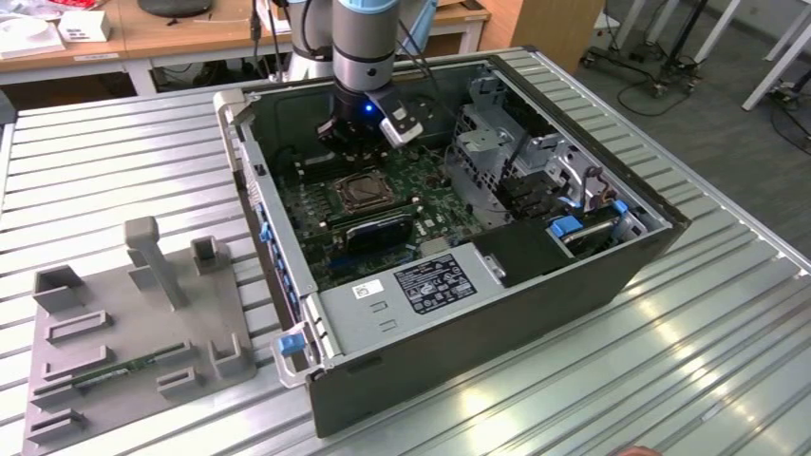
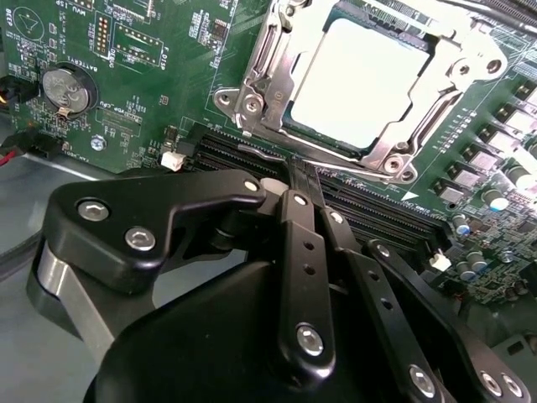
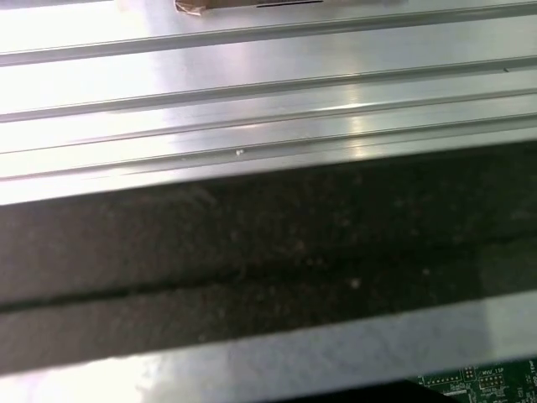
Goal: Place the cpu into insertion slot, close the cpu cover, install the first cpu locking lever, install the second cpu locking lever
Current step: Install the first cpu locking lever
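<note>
1. Placing is done, as I judge it: the cpu [image 2: 357, 80] lies flat in the slot [image 1: 360, 193] on the board [image 2: 168, 75], inside the open case [image 1: 507, 313] on the worktop [image 1: 127, 161].
2. Closing looks done too. The cover [image 2: 379, 149] lies down around the cpu, whose pale top shows through its window.
3. The levers [image 2: 257, 63] seem to run along the cover's sides. I cannot tell whether either is hooked, so both lever steps may remain.
4. The end effector [image 2: 302, 172] hangs just beside the slot, apart from the cover, fingers [image 2: 295, 218] apparently closed together and holding nothing.
</note>
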